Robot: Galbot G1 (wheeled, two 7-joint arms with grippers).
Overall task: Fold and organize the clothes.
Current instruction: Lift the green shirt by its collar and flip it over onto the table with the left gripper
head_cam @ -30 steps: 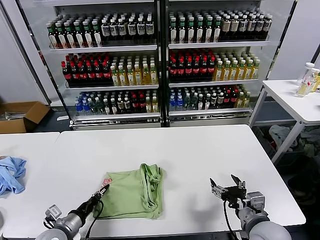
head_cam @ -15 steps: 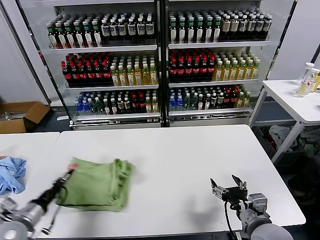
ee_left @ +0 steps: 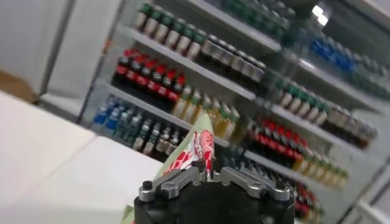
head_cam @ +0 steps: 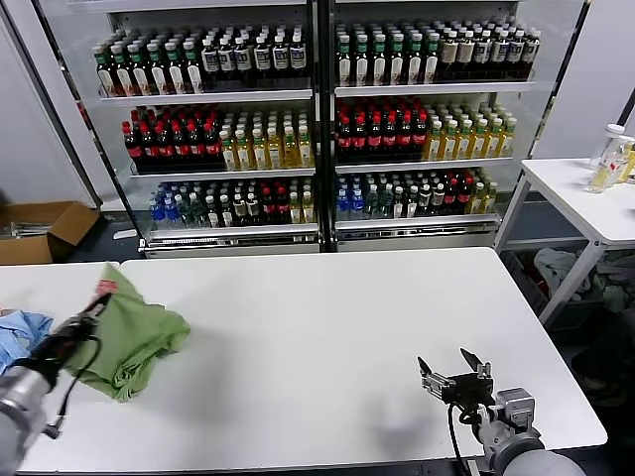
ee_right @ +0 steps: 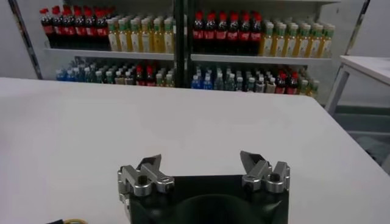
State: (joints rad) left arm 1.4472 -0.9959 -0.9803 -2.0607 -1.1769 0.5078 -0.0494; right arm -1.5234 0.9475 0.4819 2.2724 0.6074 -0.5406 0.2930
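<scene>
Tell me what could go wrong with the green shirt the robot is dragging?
The left gripper pinches only one edge of the folded light green cotton shirt, so its folds may fall apart. The shirt is near the crumpled light blue cloth and might bump or tangle with it.

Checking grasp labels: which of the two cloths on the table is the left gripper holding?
The light green shirt, pinched at its red-and-white printed corner by the left gripper. The light blue cloth lies loose beside it at the table's left end.

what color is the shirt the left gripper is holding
Light green shirt, with a red-and-white print at the pinched edge; the head view shows it best.
</scene>
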